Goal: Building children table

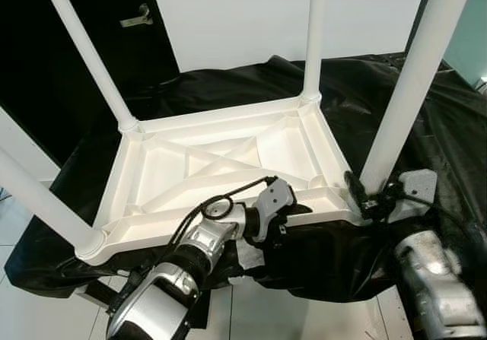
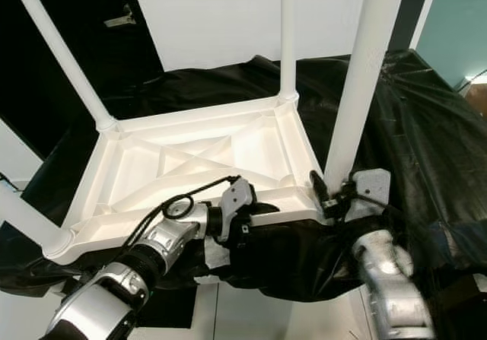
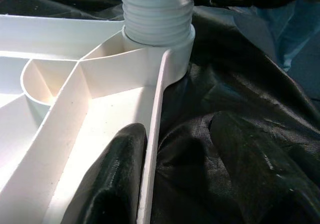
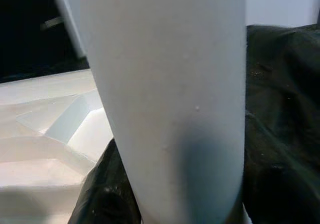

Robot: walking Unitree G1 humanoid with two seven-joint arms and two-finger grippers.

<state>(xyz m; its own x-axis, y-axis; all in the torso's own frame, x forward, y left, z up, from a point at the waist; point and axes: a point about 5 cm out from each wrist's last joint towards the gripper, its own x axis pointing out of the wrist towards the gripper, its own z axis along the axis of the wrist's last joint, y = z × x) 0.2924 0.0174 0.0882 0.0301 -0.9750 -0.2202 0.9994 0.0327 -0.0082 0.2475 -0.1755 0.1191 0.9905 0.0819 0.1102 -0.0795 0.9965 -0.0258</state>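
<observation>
An upturned white plastic table top [image 1: 221,165] with ribbed underside lies on crinkled black sheeting [image 1: 426,127], four round legs upright; the left gripper [image 3: 150,184] straddles its near rim, fingers apart, while the right gripper [image 1: 365,195] clasps the near-right leg [image 1: 415,81], whose threaded base the left wrist view shows.

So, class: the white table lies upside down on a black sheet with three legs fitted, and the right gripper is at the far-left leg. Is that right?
Not quite. The right gripper is at the base of the near-right leg, as the left eye view shows. The rest holds: the white table lies upside down on the black sheet with three legs fitted.
</observation>
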